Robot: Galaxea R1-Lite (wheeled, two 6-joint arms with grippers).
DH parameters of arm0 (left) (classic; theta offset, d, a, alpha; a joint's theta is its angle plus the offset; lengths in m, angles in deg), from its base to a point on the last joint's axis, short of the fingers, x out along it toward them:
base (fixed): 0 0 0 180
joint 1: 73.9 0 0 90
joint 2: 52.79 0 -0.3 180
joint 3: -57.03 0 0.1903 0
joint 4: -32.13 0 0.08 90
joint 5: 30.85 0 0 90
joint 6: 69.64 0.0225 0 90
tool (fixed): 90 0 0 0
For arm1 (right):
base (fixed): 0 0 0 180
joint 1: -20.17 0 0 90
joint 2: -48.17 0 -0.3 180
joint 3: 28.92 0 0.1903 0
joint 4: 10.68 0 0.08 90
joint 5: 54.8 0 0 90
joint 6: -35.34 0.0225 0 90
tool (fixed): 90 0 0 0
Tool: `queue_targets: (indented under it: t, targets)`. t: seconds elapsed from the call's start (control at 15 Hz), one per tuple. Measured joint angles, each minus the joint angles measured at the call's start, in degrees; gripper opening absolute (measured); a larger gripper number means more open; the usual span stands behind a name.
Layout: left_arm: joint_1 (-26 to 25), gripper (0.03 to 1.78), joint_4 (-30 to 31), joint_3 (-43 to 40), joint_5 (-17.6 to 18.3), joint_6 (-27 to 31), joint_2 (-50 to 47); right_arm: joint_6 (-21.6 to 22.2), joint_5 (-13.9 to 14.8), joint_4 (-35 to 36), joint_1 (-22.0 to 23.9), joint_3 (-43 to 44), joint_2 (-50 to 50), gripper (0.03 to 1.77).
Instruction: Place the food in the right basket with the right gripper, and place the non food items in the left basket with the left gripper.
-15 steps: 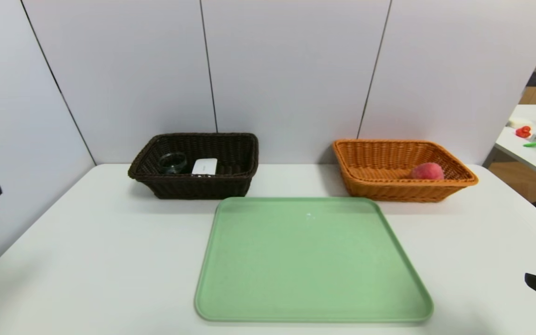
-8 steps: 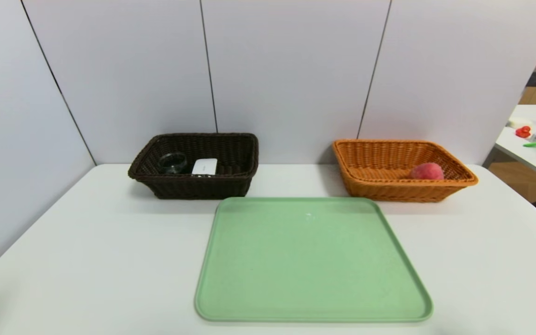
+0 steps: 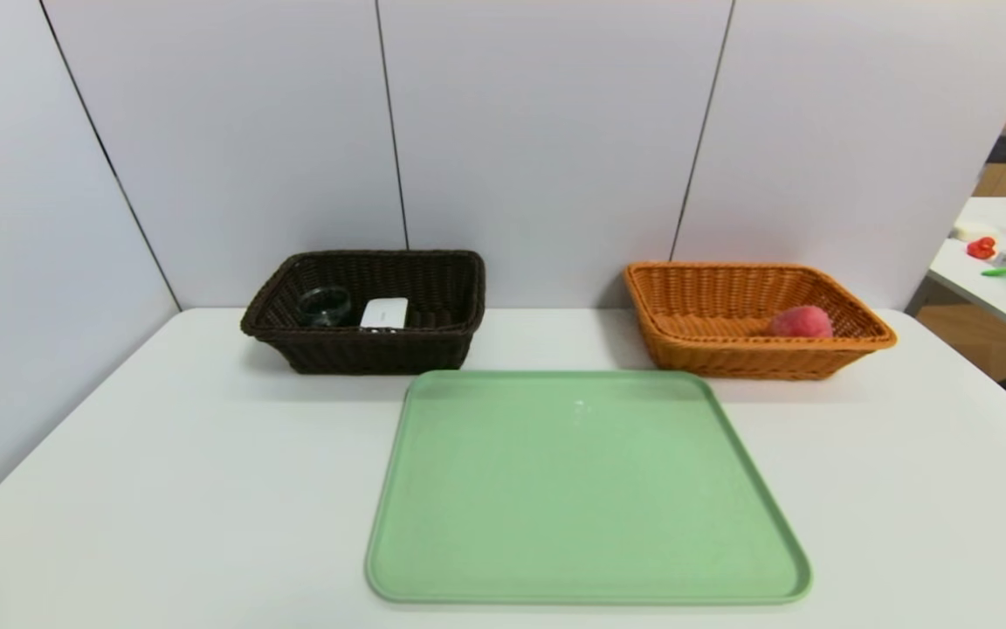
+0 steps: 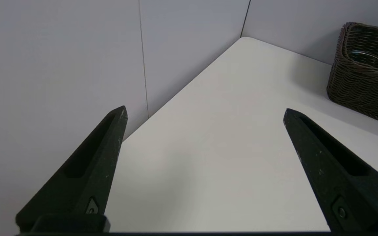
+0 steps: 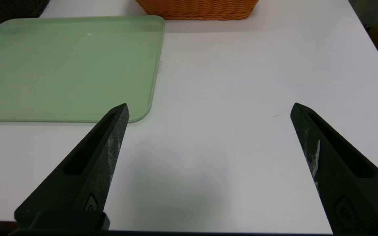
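Both our tools, left and right, wide open, empty; fuzzy pink-red round peach likely soft, bruises easily, we'd cup its sides gently

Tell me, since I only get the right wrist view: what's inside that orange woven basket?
Observer: A pink-red peach lies in the orange wicker basket.
Operator: And what's in the dark one?
Observer: The dark brown wicker basket holds a glass cup and a flat white rounded-corner device.
Operator: Where's the other claw, and has it got anything?
Observer: The left gripper is open over the white table, holding nothing.
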Motion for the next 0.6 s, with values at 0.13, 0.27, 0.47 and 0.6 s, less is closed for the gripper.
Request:
queue_targets:
  t: [0.13, 0.27, 0.47, 0.6]
  targets:
    - [-0.35, 1.69, 0.0, -2.07, -0.02, 0.01, -3.15, 0.01, -0.09, -0.29, 1.27, -0.09, -2.95, 1.7]
    - [-0.99, 1.69, -0.09, -3.52, -0.02, 0.06, -5.96, 0.06, -0.3, -0.29, 2.55, -0.23, -5.75, 1.7]
    - [-1.85, 1.69, -0.66, -5.02, 0.07, 0.32, -10.18, 0.78, 0.04, 0.48, 3.07, -0.3, -8.64, 1.7]
    - [-2.01, 1.69, -0.99, -6.34, 0.22, 2.51, -14.34, 0.61, -0.07, 0.24, 2.63, -0.37, -11.68, 1.7]
